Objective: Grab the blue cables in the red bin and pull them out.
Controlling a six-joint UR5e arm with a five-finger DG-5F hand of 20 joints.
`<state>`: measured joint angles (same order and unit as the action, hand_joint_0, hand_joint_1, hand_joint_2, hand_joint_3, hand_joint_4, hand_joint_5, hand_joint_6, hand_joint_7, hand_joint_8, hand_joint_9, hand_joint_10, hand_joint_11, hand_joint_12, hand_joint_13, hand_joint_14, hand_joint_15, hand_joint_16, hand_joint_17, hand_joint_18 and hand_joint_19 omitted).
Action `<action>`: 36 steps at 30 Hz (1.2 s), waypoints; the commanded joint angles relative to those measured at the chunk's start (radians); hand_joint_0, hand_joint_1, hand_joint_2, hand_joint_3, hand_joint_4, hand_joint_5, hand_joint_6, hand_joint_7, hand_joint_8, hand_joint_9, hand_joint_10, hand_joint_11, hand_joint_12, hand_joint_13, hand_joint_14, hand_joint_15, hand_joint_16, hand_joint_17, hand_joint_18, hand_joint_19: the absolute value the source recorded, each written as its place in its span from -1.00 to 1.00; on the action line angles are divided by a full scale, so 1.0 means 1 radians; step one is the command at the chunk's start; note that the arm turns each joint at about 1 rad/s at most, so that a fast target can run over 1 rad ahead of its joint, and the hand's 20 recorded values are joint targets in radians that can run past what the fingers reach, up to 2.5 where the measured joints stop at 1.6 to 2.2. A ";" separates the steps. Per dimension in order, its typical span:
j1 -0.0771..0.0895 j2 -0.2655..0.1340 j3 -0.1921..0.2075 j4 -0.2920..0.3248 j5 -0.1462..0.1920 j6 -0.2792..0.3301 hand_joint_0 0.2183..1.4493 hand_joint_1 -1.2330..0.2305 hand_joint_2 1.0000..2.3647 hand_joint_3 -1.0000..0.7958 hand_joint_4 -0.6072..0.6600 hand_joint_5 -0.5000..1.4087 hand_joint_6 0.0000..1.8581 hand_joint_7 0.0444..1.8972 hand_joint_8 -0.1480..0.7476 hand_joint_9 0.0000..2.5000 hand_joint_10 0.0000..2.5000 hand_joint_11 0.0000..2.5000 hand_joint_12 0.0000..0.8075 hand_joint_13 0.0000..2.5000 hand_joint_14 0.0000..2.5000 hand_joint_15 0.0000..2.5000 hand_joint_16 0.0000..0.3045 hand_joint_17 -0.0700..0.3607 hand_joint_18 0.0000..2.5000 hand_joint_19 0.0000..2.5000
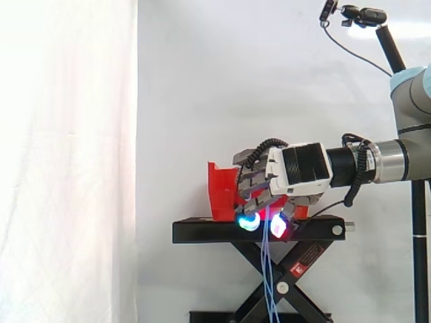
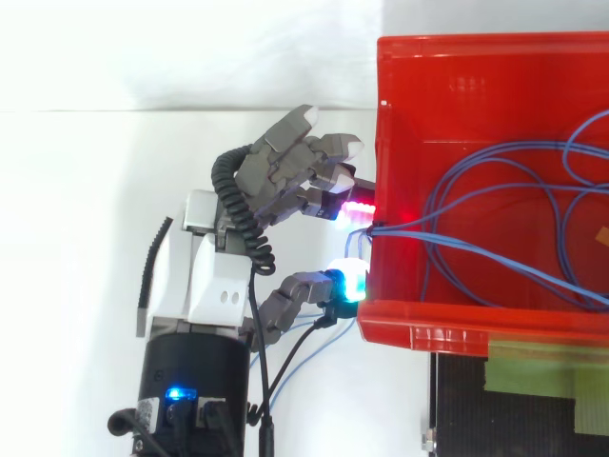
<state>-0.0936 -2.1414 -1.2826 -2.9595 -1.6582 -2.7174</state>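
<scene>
The hand holds its open fingers on either side of the blue cables at the left rim of the red bin, but most loops lie inside it, so a pull may snag them on this rim and drag the bin, or they may slip out.

A white curtain hangs behind. At the centre stands a black stand on crossed legs that bear a red label. Green tape lies across its top. At the upper right, a small camera sits on a black pole.
</scene>
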 commanded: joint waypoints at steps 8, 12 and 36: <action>0.000 0.000 -0.004 0.007 0.000 0.000 -0.15 -0.68 -1.00 -1.00 0.06 0.39 -0.99 -0.31 -0.19 -0.40 -0.98 -0.20 -0.17 -0.52 -0.98 -0.57 -0.72 -0.22 -0.66 -0.64; 0.002 0.000 -0.004 0.005 0.000 0.000 -0.16 -0.68 -1.00 -1.00 0.05 0.39 -0.99 -0.30 -0.19 -0.40 -0.98 -0.21 -0.16 -0.52 -0.98 -0.57 -0.71 -0.22 -0.66 -0.64; 0.002 -0.040 0.014 -0.064 -0.014 -0.002 -0.16 -0.67 -1.00 -1.00 0.07 0.39 -0.99 -0.31 -0.19 -0.40 -0.98 -0.22 -0.16 -0.53 -0.98 -0.58 -0.71 -0.21 -0.67 -0.64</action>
<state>-0.0907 -2.1801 -1.2804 -2.9672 -1.6644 -2.7185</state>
